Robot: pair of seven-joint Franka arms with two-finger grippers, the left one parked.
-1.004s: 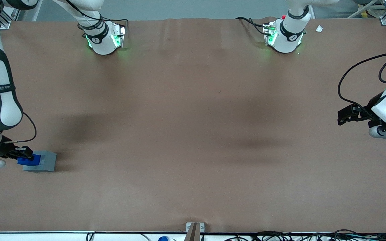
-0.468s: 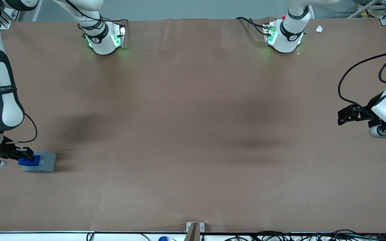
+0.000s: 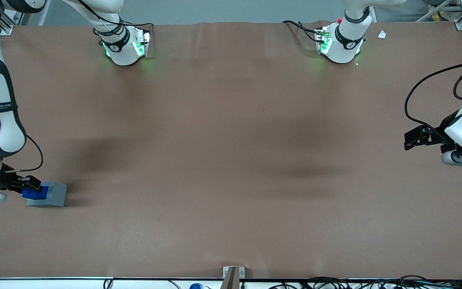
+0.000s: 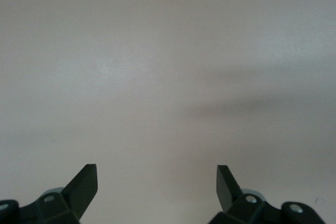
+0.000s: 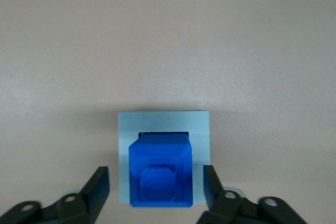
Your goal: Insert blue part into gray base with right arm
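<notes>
Blue part (image 5: 160, 170) in gray base (image 5: 199, 129), tool (image 5: 156, 184) above.

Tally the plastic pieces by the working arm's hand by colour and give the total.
Blue: 1, the blue part, seated in the base between the hand's open fingers.
Gray: 1, the gray base.
Total: 2

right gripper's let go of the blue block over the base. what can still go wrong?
1. The small bright-blue plastic block stands proud of the light-gray plastic cube; it may not be fully seated.
2. The black two-finger gripper is open, with fingers flanking the block apart from it. Retreating sideways could knock block or cube.
</notes>
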